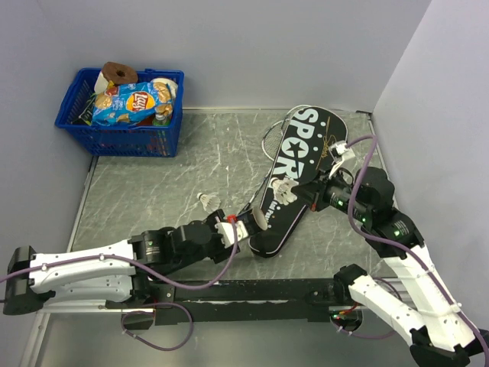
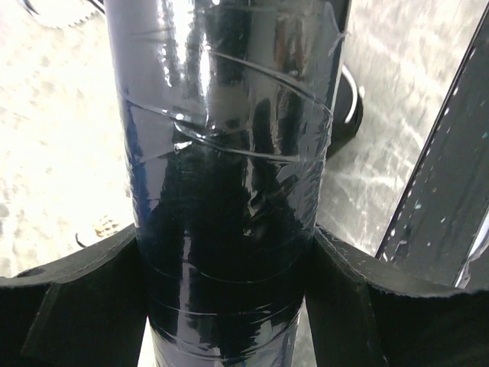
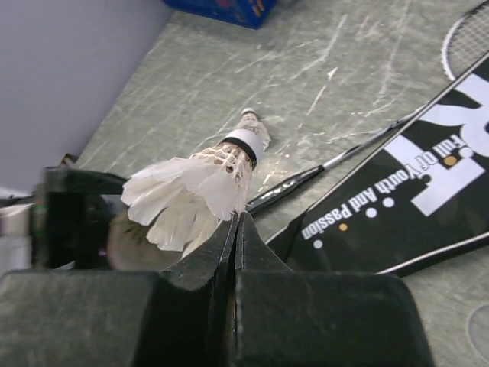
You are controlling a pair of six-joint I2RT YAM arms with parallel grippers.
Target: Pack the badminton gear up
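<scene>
My left gripper (image 1: 246,228) is shut on the long dark tube (image 2: 229,153), which fills the left wrist view. The tube's open end (image 1: 260,220) faces my right gripper (image 1: 294,191). The right gripper is shut on the feathers of a white shuttlecock (image 3: 191,191), held just in front of the tube mouth (image 3: 130,241). The black bag lettered SPORT (image 1: 302,164) lies flat at the right. A white-framed racket head (image 1: 276,136) sticks out from under it. A thin racket shaft (image 3: 328,163) runs beside the bag (image 3: 412,191).
A second shuttlecock (image 1: 206,200) lies on the table left of the bag. The blue basket (image 1: 72,122) with a crisp packet (image 1: 130,103) stands at the back left. Walls close the back and the right side.
</scene>
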